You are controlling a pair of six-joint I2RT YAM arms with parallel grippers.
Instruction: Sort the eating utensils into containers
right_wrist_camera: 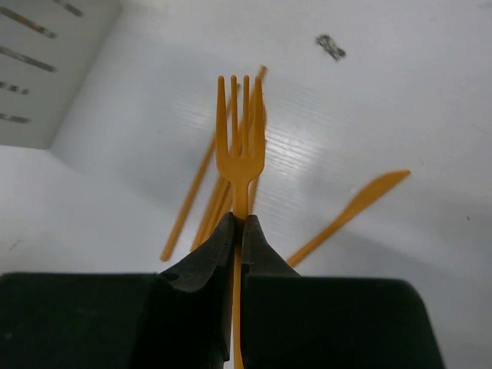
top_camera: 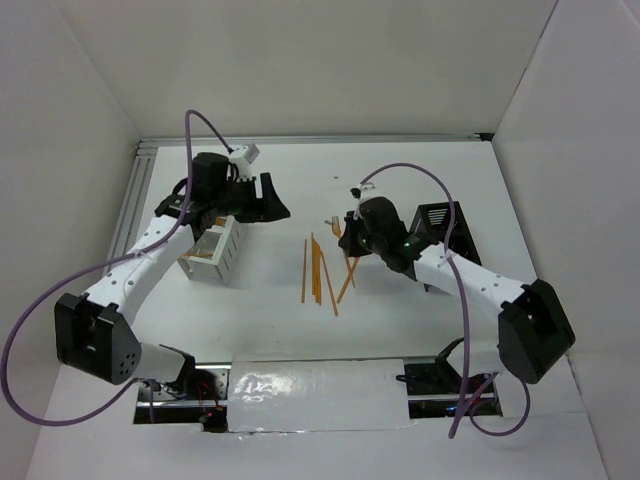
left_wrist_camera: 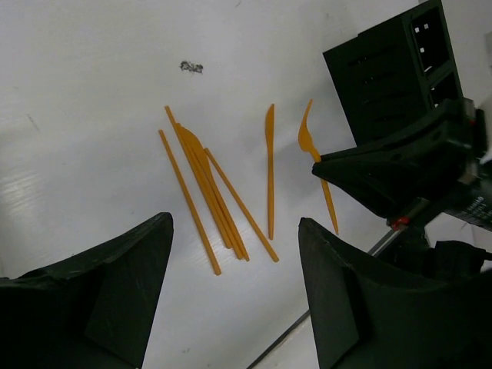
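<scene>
Cluttered with thin orange plastic sticks point(left_wrist_camera: 204, 181) and a flat orange knife point(left_wrist_camera: 270, 169) on white surface point(left_wrist_camera: 92, 115), black slotted caddy point(left_wrist_camera: 384, 69) near. Gripping four-tined orange fork point(right_wrist_camera: 240, 146) with right end effector point(right_wrist_camera: 238, 223) beside them; holding left end effector point(left_wrist_camera: 234, 223) open.

This looks like a robot lab. Plain white walls point(top_camera: 330, 60) stand behind and beside the left arm point(top_camera: 130, 275) and the right arm point(top_camera: 480, 285). A white table point(top_camera: 400, 160) lies under them, and purple cables point(top_camera: 188, 150) loop off both arms.
</scene>
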